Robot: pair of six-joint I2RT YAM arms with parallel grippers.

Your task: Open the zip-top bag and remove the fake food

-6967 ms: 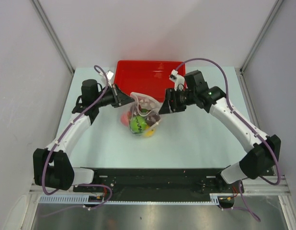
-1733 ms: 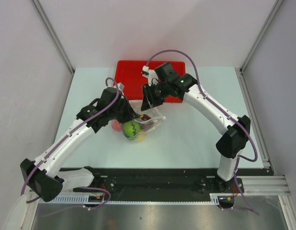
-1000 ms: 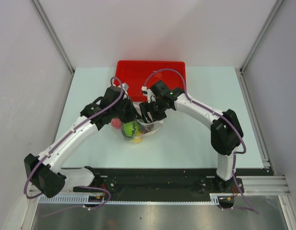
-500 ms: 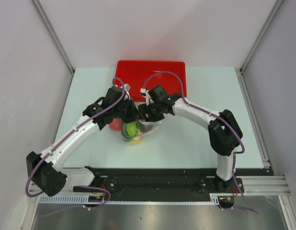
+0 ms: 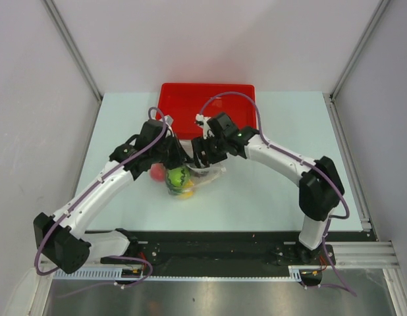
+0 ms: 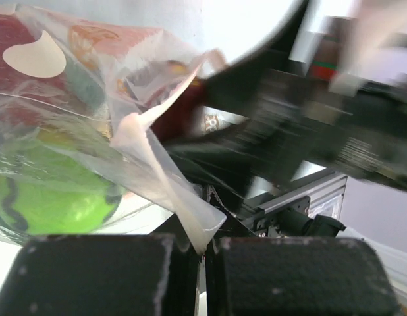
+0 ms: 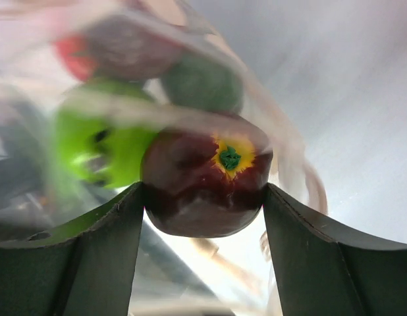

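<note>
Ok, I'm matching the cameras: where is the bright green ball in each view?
Top external: green ball, centre, between the arms.
Left wrist: green ball, lower left, behind plastic.
Right wrist: green ball, left of the dark maroon fruit, blurred.
Shared landmark: the zip-top bag around it.

A: Arm pose, top view?
B: Left arm and right arm both reach forward and inward, elbows out, wrists nearly nose to nose.
A: Left gripper?
B: Fingers pressed together, pinching an edge of the bag (left wrist view, sharp enough).
A: Right gripper?
B: One finger against each side of the maroon fruit, clamped on it.
</note>
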